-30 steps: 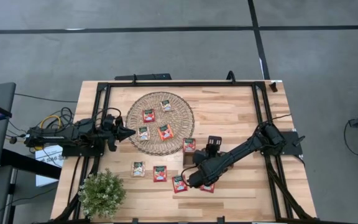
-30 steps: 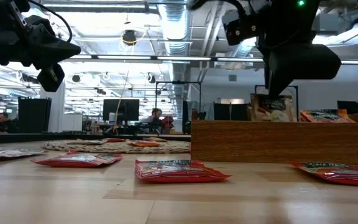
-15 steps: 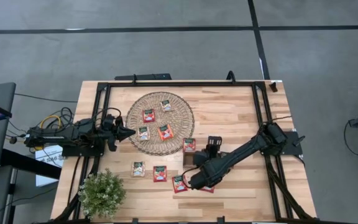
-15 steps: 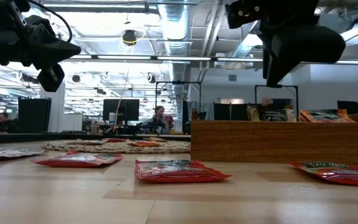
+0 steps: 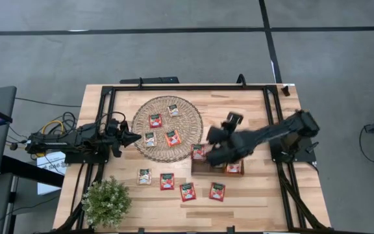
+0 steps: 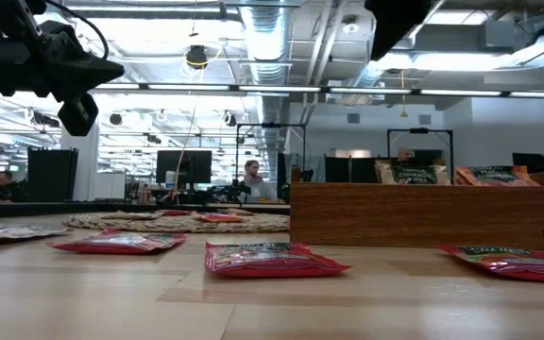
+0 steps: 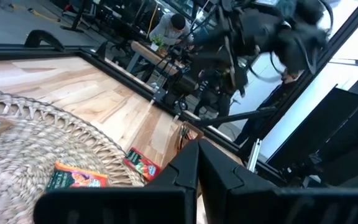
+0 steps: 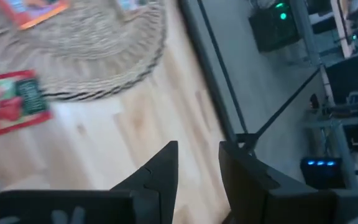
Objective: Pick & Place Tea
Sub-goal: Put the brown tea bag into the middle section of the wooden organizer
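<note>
While the left tool (image 5: 135, 137) waits pressed together at the mat's (image 5: 167, 128) nine o'clock edge, the right tool (image 8: 197, 163) hangs over the tray (image 5: 206, 170), fingers apart and holding nothing. Four tea sachets (image 5: 172, 138) lie on the mat, four more (image 5: 167, 181) on the bench (image 5: 239, 117) at the tray's seven o'clock.

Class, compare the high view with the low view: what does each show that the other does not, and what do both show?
Only the high view: the potted plant and the whole wicker mat with four tea sachets.
Only the low view: the office behind, with a person at a desk.
Both: the wooden tray, red sachets on the table, the waiting left tool, the right tool above the tray.
</note>
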